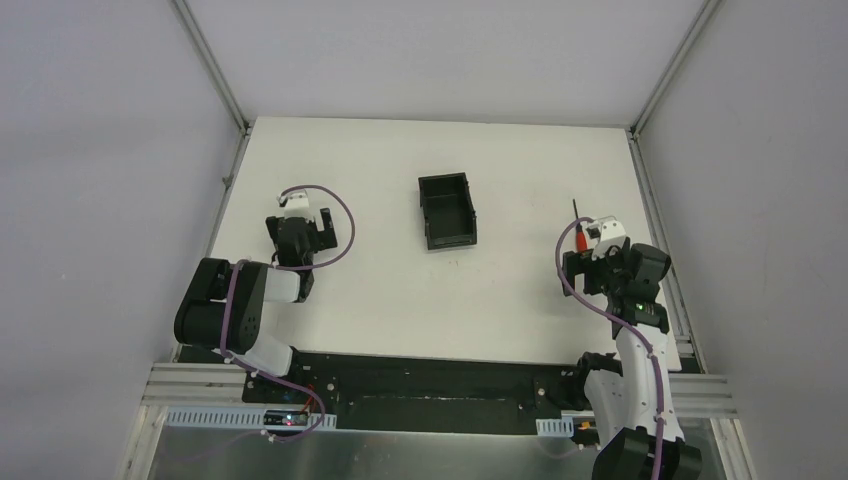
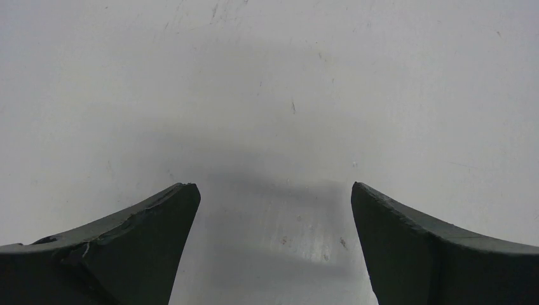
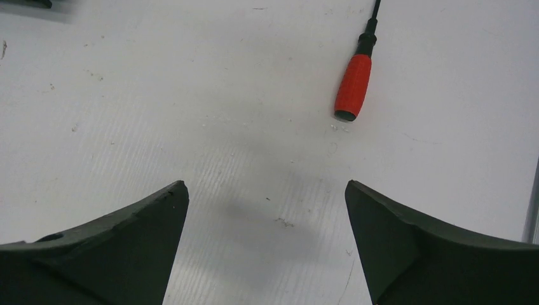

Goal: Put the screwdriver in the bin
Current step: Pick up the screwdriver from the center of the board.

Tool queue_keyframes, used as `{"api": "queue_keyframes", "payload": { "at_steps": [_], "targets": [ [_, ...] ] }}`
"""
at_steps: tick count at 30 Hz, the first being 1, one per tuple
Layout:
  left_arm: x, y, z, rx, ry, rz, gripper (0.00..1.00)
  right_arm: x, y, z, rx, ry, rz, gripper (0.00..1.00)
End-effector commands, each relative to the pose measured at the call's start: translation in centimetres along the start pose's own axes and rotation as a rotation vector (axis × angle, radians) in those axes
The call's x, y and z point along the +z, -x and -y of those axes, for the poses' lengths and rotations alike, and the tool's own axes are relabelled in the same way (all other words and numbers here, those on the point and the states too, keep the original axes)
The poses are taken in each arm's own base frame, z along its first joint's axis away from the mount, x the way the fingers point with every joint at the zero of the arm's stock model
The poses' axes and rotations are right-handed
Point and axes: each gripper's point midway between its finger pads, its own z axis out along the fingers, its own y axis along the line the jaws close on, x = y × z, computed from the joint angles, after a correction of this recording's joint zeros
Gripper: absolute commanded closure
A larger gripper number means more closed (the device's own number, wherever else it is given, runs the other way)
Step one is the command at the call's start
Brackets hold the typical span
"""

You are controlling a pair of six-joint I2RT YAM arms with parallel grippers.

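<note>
- Screwdriver lies on desk, 1 o'clock of right fingers, apart.
- Bin stands 9 o'clock of screwdriver, well apart.
- Left fingers, right fingers: released.

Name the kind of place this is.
Probably a robot test cell: a white table walled by grey panels, left arm and right arm bolted at its edge, a bin and screwdriver on it.

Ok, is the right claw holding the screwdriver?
No, the screwdriver lies on the table, ahead of the open right claw and not touching it.
</note>
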Motion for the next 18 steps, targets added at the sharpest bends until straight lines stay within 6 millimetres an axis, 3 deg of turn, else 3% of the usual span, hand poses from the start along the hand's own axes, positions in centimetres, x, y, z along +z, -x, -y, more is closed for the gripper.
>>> {"api": "queue_keyframes", "payload": {
  "at_steps": [1, 11, 18],
  "targets": [
    [-0.1, 1.1, 0.0, -0.018, -0.004, 0.033, 0.01, -0.2, 1.0, -0.2, -0.035, 0.023, 0.042, 0.02],
    [-0.1, 1.1, 0.0, -0.019, -0.003, 0.033, 0.01, -0.1, 0.9, -0.3, -0.035, 0.035, 0.034, 0.02],
    [-0.1, 1.0, 0.0, -0.018, -0.003, 0.031, 0.01, -0.5, 2.5, 0.3, -0.002, 0.033, -0.006, 0.02]
  ]
}}
